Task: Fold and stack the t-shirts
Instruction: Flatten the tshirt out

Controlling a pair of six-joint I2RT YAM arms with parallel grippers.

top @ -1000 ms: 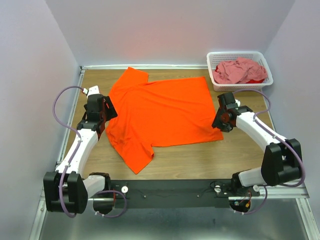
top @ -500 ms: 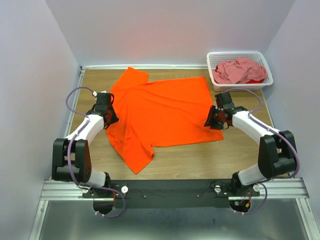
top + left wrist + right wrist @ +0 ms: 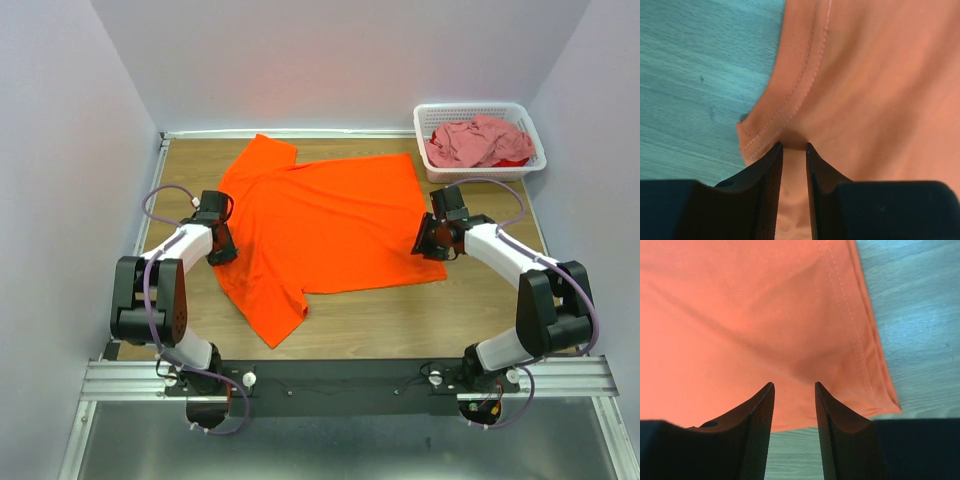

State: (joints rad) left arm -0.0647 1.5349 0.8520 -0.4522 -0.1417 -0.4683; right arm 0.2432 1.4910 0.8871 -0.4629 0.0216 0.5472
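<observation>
Since a second ago my left arm has dropped low and reached in; the left gripper (image 3: 792,146) now sits at the orange shirt's (image 3: 320,225) left edge, jaws drawn narrow, pinching puckered cloth beside a stitched hem; the right gripper (image 3: 794,385) has crept inward to the right hem, jaws part open above flat cloth near the corner; the shirt lies flat on the table (image 3: 480,300), unmoved; the pink shirt (image 3: 470,140) stays heaped in the basket (image 3: 470,106) at the far right.
</observation>
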